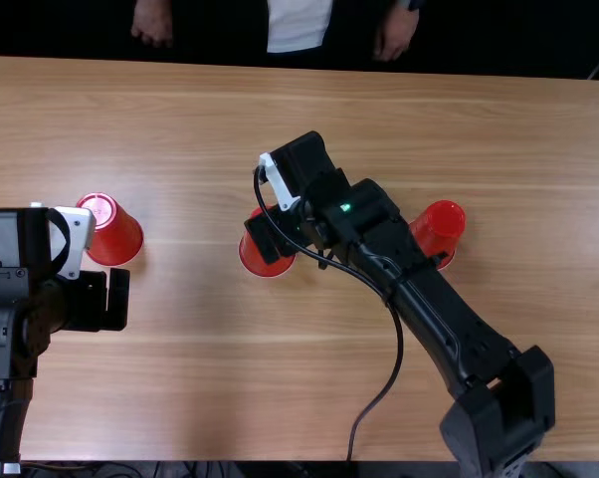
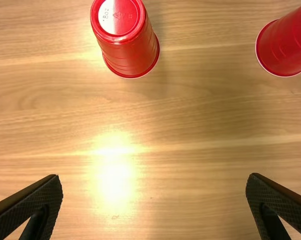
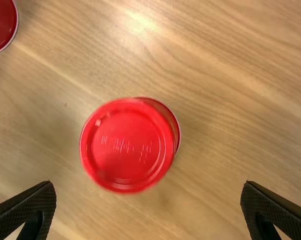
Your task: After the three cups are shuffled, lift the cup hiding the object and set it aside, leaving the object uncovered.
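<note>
The right claw (image 3: 148, 182) hangs released over the middle cup (image 3: 128, 145), which stands inverted mid-surface (image 1: 299, 110) and seems not yet gripped. The left claw (image 2: 153, 176) is released too, near the left cup (image 2: 124, 37). Nothing is lifted; grasping, lifting and setting aside are all left.

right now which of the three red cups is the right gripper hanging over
The middle cup: the right gripper hangs open directly above its upturned base. The left cup and the right cup stand off to either side of it.
</note>
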Controlling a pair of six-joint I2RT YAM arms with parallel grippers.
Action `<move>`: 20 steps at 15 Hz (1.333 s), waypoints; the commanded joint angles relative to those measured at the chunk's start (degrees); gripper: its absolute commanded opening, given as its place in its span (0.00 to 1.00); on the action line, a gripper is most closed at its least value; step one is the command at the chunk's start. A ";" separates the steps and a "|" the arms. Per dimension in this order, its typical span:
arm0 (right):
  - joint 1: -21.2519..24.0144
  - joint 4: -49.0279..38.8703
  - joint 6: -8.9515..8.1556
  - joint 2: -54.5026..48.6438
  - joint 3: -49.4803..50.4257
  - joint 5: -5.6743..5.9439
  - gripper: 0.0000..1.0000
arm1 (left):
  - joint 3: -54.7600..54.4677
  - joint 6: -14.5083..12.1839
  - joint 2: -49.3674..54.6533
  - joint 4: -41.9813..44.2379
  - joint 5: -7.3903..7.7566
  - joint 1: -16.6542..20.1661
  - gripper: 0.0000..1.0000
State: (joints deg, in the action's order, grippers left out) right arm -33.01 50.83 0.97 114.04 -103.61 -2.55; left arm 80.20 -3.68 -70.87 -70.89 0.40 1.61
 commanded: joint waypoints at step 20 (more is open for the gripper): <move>-2.49 -0.04 -0.34 12.35 -5.11 -0.30 0.85 | -1.10 -0.22 -1.64 2.76 0.23 0.24 1.00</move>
State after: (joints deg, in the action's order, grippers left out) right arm -35.53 50.89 0.97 125.62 -106.94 -2.57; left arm 80.07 -3.77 -71.94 -68.31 0.43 1.61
